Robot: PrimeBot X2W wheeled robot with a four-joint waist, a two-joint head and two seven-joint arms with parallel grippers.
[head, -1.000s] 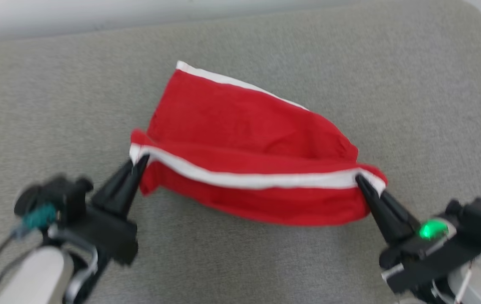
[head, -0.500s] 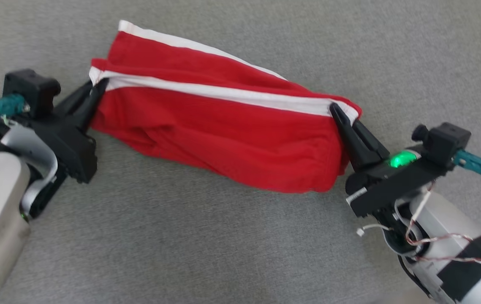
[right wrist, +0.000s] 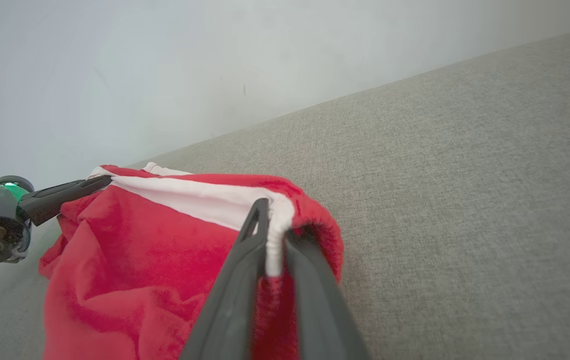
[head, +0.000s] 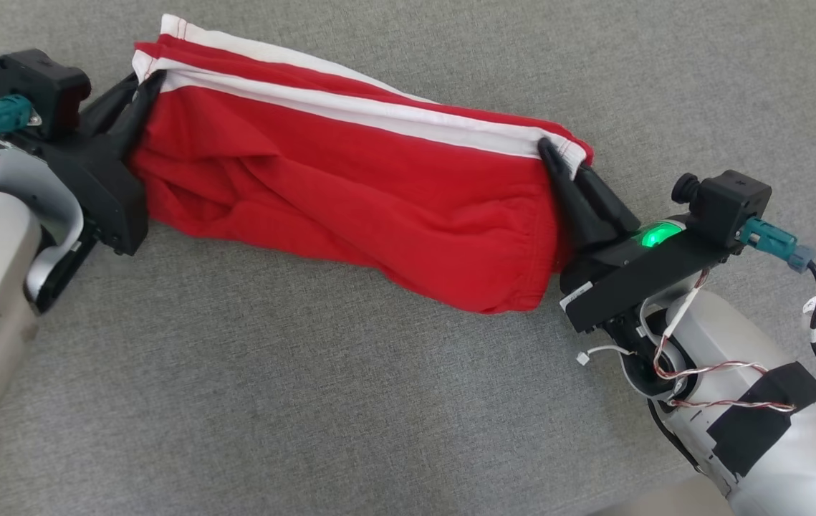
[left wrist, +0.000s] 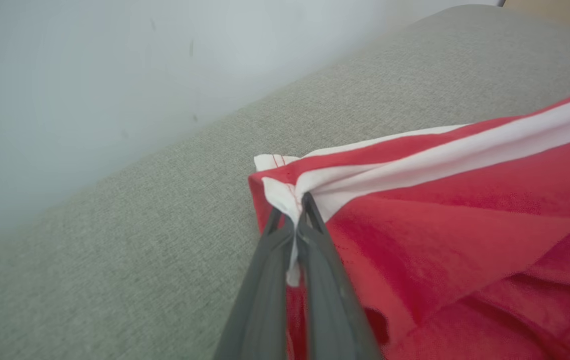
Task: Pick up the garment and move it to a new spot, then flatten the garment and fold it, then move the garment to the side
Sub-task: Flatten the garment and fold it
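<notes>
Jaws of left gripper [head: 153, 79] and right gripper [head: 549, 148] tight on garment [head: 350, 186] corners, grey cushion [head: 307, 394] wide around.

I take this for a plain indoor room, perhaps a home: a grey woven upholstered cushion [head: 322, 401] against a bare pale wall [right wrist: 164, 60].

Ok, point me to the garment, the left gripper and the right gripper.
garment [head: 350, 193], head view, red cloth midway between the grippers.
left gripper [left wrist: 293, 212], left wrist view, between fingertips at the white band.
right gripper [right wrist: 274, 220], right wrist view, between fingertips at the white band.
</notes>
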